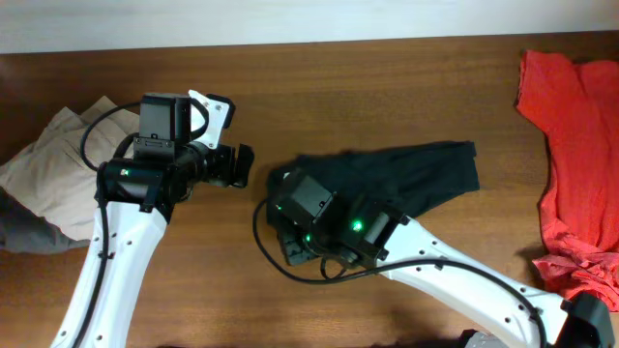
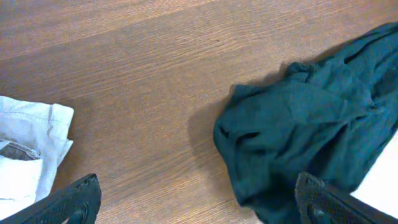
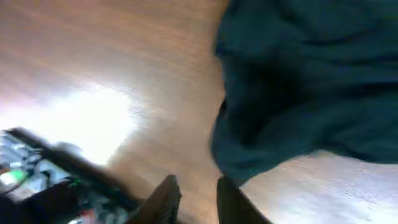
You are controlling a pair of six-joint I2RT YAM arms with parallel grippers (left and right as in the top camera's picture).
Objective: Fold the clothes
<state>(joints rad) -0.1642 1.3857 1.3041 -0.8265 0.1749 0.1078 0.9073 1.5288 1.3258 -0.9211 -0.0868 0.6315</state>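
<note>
The black T-shirt (image 1: 426, 169) lies crumpled in a long heap at the table's middle. It also shows in the left wrist view (image 2: 298, 124) and the right wrist view (image 3: 311, 81). My left gripper (image 1: 242, 164) hovers just left of the shirt's left end, jaws wide open and empty (image 2: 199, 202). My right gripper (image 1: 287, 246) is raised over the shirt's near left edge. Its jaws (image 3: 198, 193) stand a narrow gap apart with bare wood between them. The right finger is above the shirt's edge. The right wrist view is blurred.
Beige trousers (image 1: 48, 169) lie bunched at the left edge, and show in the left wrist view (image 2: 25, 149). Red garments (image 1: 580, 145) are piled at the right edge. The right arm lies across the front of the table.
</note>
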